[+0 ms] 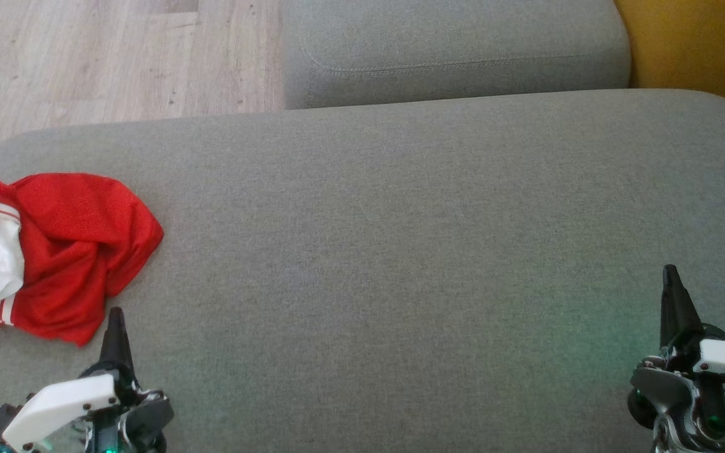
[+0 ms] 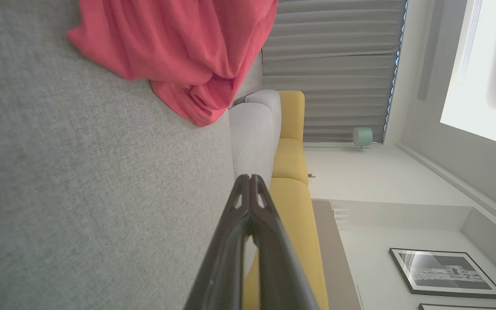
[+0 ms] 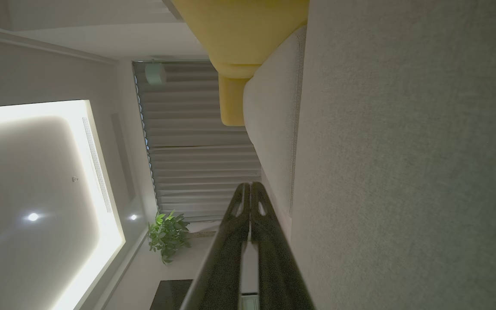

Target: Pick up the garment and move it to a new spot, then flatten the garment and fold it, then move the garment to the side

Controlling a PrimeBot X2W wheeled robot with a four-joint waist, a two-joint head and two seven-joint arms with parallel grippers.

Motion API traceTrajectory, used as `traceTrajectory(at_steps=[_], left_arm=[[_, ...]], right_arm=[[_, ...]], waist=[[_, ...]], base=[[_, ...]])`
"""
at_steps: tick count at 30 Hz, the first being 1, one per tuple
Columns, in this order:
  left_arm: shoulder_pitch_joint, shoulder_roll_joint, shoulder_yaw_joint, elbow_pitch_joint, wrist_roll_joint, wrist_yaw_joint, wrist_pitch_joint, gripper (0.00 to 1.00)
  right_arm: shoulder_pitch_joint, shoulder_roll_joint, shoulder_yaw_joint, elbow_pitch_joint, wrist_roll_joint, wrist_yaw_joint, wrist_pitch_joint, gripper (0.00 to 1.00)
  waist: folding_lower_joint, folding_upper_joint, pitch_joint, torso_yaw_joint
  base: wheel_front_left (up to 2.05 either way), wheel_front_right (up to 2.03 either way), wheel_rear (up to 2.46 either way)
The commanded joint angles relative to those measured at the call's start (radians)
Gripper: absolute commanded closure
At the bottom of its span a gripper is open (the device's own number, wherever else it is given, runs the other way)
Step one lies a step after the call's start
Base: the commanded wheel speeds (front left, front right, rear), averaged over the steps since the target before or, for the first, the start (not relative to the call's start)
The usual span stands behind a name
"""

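The garment point(image 1: 67, 251) is red with white striped trim and lies crumpled at the left edge of the grey cushion point(image 1: 400, 239). In the left wrist view the same garment point(image 2: 179, 47) fills the top, ahead of the fingers. My left gripper point(image 1: 115, 316) sits just below and to the right of the garment, shut with nothing in it; its fingertips point(image 2: 250, 180) press together. At the lower right my right gripper point(image 1: 671, 274) is shut and holds nothing, far from the garment. In the right wrist view its closed gripper point(image 3: 250, 186) points along the cushion.
A second grey cushion point(image 1: 457, 50) lies behind the big one. Wooden floor point(image 1: 104, 56) shows at the upper left and a yellow seat point(image 1: 702, 44) at the upper right. Curtains point(image 2: 338, 64), a framed picture point(image 2: 446, 273) and a plant point(image 3: 168, 234) stand in the room beyond.
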State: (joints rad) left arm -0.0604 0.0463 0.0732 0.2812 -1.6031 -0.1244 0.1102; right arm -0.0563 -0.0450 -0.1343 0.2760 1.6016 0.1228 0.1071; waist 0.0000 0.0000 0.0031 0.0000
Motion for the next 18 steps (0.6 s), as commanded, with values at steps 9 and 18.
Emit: traceTrajectory(at_steps=[9, 18], left_arm=[[-0.047, 0.004, 0.040, -0.036, -0.006, -0.006, 0.003, 1.00], [0.000, 0.000, 0.000, 0.000, 0.000, 0.000, 0.000, 0.00]], right_arm=[[-0.052, -0.005, 0.021, -0.031, 0.007, 0.008, 0.006, 1.00], [0.000, 0.000, 0.000, 0.000, 0.000, 0.000, 0.000, 0.00]], waist=[[0.0000, 0.0000, 0.000, 0.000], [0.0000, 0.0000, 0.000, 0.000]], base=[[0.00, 0.00, 0.00], [0.00, 0.00, 0.00]])
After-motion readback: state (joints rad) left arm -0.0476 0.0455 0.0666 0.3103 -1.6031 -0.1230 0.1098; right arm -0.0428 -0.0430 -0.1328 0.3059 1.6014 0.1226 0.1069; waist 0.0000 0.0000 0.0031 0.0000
